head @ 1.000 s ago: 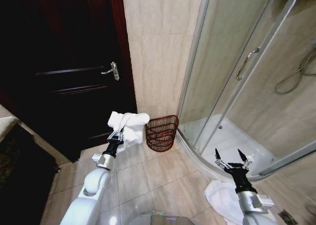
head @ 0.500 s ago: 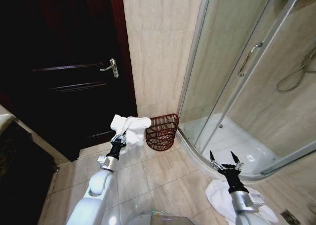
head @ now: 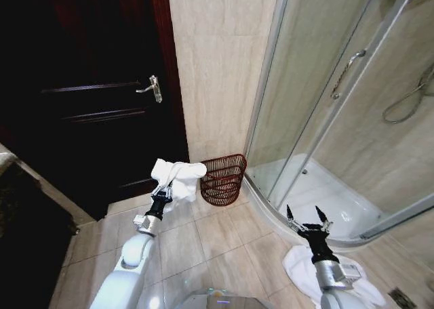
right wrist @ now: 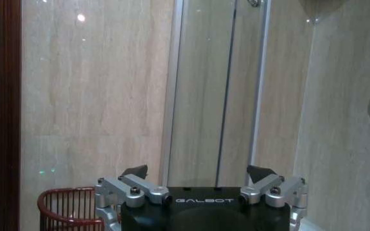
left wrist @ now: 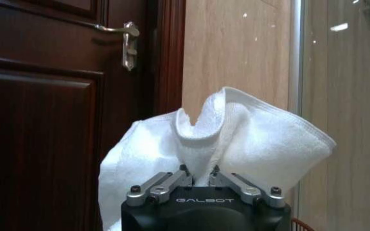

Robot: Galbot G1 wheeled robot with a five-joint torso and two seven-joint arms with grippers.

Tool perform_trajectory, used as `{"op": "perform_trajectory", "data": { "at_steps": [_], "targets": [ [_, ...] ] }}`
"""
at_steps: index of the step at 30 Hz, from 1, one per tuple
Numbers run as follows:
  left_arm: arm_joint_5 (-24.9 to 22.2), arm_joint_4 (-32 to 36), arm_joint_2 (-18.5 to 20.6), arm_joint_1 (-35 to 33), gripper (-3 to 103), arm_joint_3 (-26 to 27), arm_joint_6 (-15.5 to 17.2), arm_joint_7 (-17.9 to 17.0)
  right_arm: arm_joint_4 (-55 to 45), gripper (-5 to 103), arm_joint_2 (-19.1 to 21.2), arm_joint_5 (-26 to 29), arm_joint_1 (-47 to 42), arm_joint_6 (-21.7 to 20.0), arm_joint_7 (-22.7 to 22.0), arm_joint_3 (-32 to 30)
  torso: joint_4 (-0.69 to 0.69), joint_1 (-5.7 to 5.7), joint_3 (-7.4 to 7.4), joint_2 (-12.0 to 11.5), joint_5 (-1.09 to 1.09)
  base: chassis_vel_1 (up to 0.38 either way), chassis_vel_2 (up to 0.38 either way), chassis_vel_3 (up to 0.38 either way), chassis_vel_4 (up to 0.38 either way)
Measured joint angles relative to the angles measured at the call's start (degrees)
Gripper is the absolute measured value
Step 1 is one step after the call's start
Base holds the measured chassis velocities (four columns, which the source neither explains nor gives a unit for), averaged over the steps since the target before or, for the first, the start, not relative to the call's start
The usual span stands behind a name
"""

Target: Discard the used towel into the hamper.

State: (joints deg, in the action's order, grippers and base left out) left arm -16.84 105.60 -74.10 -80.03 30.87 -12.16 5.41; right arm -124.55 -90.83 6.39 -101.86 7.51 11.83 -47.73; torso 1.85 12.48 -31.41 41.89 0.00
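Note:
A white used towel (head: pixel 175 176) hangs bunched from my left gripper (head: pixel 163 192), which is shut on it, held above the floor just left of the hamper (head: pixel 222 179). In the left wrist view the towel (left wrist: pixel 236 139) rises in folds from the closed fingers (left wrist: pixel 172 180). The hamper is a small round reddish-brown openwork basket on the tiles by the wall; part of its rim (right wrist: pixel 69 204) shows in the right wrist view. My right gripper (head: pixel 304 217) stands open and holds nothing, low at the right near the shower edge; its spread fingers (right wrist: pixel 137 172) show in the right wrist view.
A dark wooden door (head: pixel 88 106) with a metal handle (head: pixel 153 88) stands at the left. A glass shower enclosure (head: pixel 339 106) with a curved raised base fills the right. Another white cloth (head: pixel 305 268) lies on the floor under my right arm. Tiled floor lies between.
The whole picture has shifted slightly, so the camera has moved. My left gripper with the towel has come down a little. The right gripper stays open.

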Motion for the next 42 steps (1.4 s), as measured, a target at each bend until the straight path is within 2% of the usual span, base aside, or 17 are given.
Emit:
{"op": "perform_trajectory", "data": {
  "at_steps": [7,12,22,37,42],
  "targets": [
    [-0.9,-0.7,0.2,0.4,9,-0.1,-0.5,0.9,-0.3,100,-0.4,-0.7,0.0,-0.1,0.0,-0.1,0.00,-0.69,1.00,-1.7,0.00,0.000,0.000,0.000,0.000],
    [-1.8,-1.6,0.2,1.2,9,-0.5,-1.3,1.8,-0.5,100,-0.5,-1.5,-0.1,-1.1,1.8,-0.9,0.00,-0.94,1.44,-2.4,0.00,0.000,0.000,0.000,0.000],
    [-1.6,-2.7,0.1,2.2,9,-1.5,-1.1,2.5,1.2,100,-1.0,-1.4,0.5,-0.2,2.5,-1.1,0.00,-0.92,1.42,-2.3,0.00,-0.009,0.008,0.014,-0.013],
    [-1.4,-2.8,0.2,2.0,9,-1.7,-1.0,2.8,1.5,100,-1.3,-1.8,0.1,1.0,1.2,-0.4,0.00,-0.70,1.19,-2.0,0.00,-0.160,0.156,0.147,-0.154],
    [-1.9,-2.7,0.6,2.9,9,-3.1,1.3,3.0,1.2,100,-1.3,-1.7,-0.1,1.7,0.8,-0.4,0.01,-0.71,1.17,-1.9,0.00,-0.025,0.056,0.039,-0.017]
  ]
}}
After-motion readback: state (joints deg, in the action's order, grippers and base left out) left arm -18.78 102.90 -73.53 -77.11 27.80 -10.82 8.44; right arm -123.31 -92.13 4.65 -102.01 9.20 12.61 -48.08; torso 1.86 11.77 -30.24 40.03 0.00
